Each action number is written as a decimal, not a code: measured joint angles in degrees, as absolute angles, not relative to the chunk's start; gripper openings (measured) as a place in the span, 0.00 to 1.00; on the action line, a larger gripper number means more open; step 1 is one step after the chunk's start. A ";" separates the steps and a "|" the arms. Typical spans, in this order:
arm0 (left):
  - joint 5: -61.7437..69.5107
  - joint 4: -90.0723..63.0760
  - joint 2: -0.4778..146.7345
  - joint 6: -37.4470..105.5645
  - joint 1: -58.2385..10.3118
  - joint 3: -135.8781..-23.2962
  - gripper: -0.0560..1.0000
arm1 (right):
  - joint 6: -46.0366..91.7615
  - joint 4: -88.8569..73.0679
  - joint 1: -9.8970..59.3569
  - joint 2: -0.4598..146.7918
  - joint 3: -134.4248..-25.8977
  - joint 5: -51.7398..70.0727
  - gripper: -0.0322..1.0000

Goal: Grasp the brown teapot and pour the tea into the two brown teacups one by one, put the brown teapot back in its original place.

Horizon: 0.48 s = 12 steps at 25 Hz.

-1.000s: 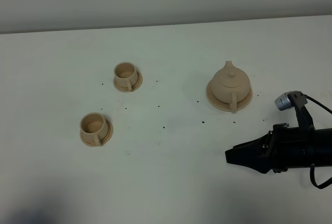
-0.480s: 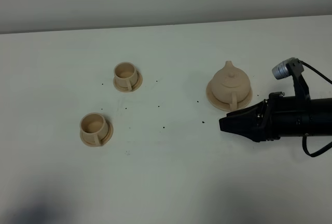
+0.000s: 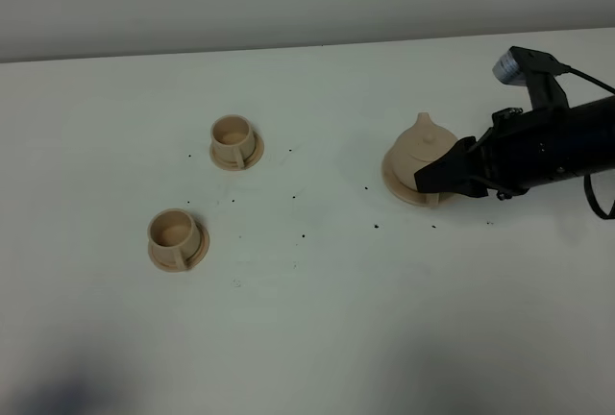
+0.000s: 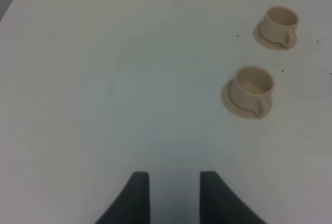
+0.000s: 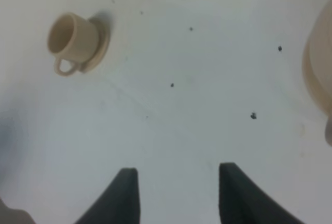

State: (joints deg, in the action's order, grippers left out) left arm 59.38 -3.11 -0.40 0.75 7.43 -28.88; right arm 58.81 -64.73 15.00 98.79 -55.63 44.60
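The right jaws are standing partly open and empty just beside the brown teapot (image 3: 424, 147), which is resting on its saucer (image 3: 393, 181) on the surface (image 3: 317, 319), probably aligning for a handle grasp before pouring

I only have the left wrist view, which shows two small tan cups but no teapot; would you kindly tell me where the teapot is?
Observer: The squat pale-tan teapot sits on its flat round tan saucer, in the right half of the high view.
Operator: Thank you; is the right arm near it?
Observer: Yes, the right gripper overlaps the teapot's near-right side there, hiding its handle.
Operator: Are its fingers open?
Observer: Yes, the right wrist view shows both black fingers spread, nothing between them.
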 joint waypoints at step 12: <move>59.38 -3.11 -0.40 0.75 7.43 -28.86 0.32 | -0.34 -21.61 24.61 102.47 -75.59 45.38 0.41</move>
State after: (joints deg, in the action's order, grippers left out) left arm 59.38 -3.11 -0.40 0.75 7.43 -28.86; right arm -0.34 -21.61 24.61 102.47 -75.59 45.38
